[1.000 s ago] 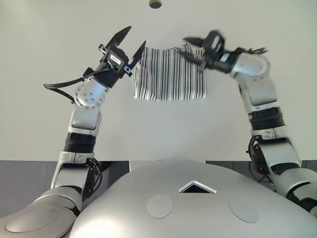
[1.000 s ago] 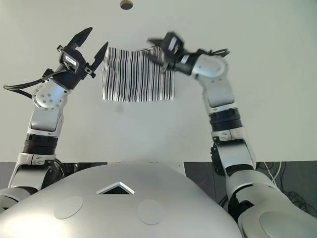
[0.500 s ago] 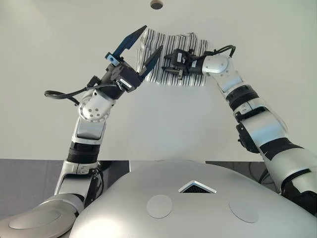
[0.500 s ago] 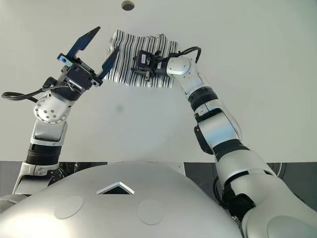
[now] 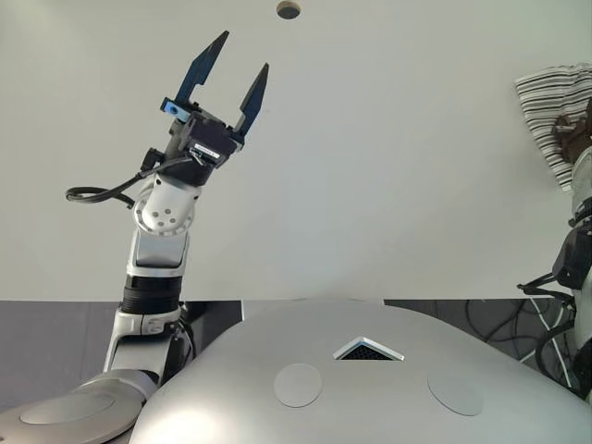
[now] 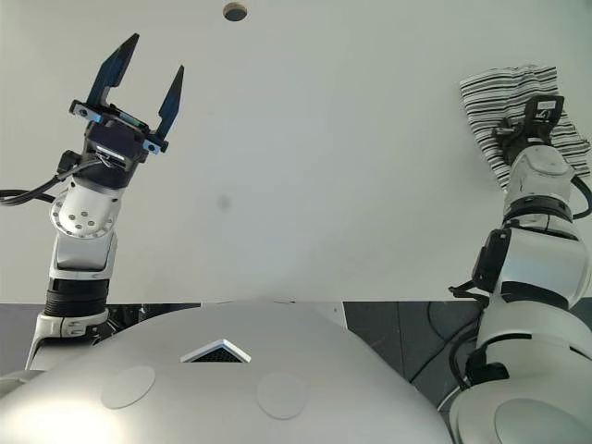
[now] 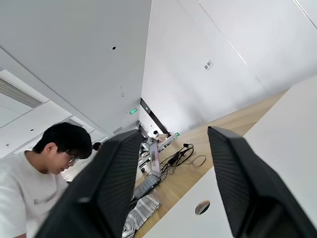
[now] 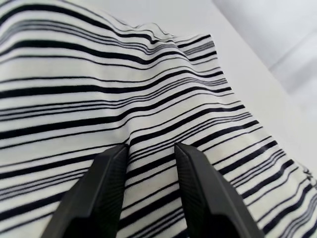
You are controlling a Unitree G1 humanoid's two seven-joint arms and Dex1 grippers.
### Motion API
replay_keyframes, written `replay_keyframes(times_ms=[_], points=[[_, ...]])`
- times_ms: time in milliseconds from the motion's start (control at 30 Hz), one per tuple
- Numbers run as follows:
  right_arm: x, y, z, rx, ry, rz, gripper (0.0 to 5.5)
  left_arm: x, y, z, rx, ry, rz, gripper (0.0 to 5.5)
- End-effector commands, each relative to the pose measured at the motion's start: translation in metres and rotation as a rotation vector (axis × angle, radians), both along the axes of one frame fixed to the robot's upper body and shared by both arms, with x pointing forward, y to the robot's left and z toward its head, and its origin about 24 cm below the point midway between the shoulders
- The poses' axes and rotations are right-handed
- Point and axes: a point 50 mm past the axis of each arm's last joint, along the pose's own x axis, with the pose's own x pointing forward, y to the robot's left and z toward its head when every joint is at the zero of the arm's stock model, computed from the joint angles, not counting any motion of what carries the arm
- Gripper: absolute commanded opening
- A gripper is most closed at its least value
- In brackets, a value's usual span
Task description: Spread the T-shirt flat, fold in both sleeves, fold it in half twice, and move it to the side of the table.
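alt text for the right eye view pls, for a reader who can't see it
A folded striped T-shirt lies at the right side of the white table, pinched by the right gripper. The left gripper is raised over the table's left side, open and holding nothing.

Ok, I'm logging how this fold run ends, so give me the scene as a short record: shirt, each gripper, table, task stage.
T-shirt: striped, folded into a small bundle, lying at the right side of the table
right gripper: on the T-shirt, fingers close together with a ridge of cloth between them
left gripper: open, raised over the table's left part, holding nothing
table: white, with a small round hole at its far side
task stage: shirt looks folded and is being moved aside; right gripper not yet released
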Motion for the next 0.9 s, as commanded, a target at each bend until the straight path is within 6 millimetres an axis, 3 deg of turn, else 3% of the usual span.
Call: replay_keyframes(times_ms=[33, 200, 300, 367, 467, 567, 633, 733, 800, 900], points=[[0.001, 0.034, -0.034, 0.15, 0.101, -0.032, 1.75, -0.005, 0.005, 0.001, 0.011, -0.01, 0.035, 2.46], [0.042, 0.069, -0.017, 0.24, -0.035, -0.016, 1.75, -0.003, 0.001, 0.001, -0.005, -0.015, 0.036, 2.46], [0.065, 0.06, 0.027, 0.098, -0.277, -0.051, 1.75, 0.003, 0.008, 0.004, -0.08, -0.027, 0.1, 2.46], [0.078, 0.071, 0.065, 0.023, -0.573, 0.025, 1.75, 0.009, 0.017, 0.011, -0.161, -0.066, 0.186, 2.46], [0.062, 0.113, 0.106, -0.118, -0.885, 0.193, 1.75, 0.013, 0.021, 0.019, -0.236, -0.122, 0.24, 2.46], [0.03, 0.145, 0.127, -0.195, -1.055, 0.231, 1.75, 0.014, 0.016, 0.02, -0.253, -0.159, 0.258, 2.46], [0.01, 0.173, 0.129, -0.167, -1.139, 0.29, 1.75, 0.015, 0.015, 0.021, -0.28, -0.169, 0.291, 2.46], [-0.007, 0.239, 0.103, -0.005, -1.204, 0.484, 1.75, 0.02, 0.01, 0.014, -0.319, -0.205, 0.353, 2.46], [-0.012, 0.257, 0.091, 0.105, -1.203, 0.544, 1.75, 0.021, 0.005, 0.006, -0.326, -0.216, 0.358, 2.46], [-0.021, 0.262, 0.078, 0.175, -1.204, 0.598, 1.75, 0.023, -0.002, -0.003, -0.367, -0.202, 0.313, 2.46]])
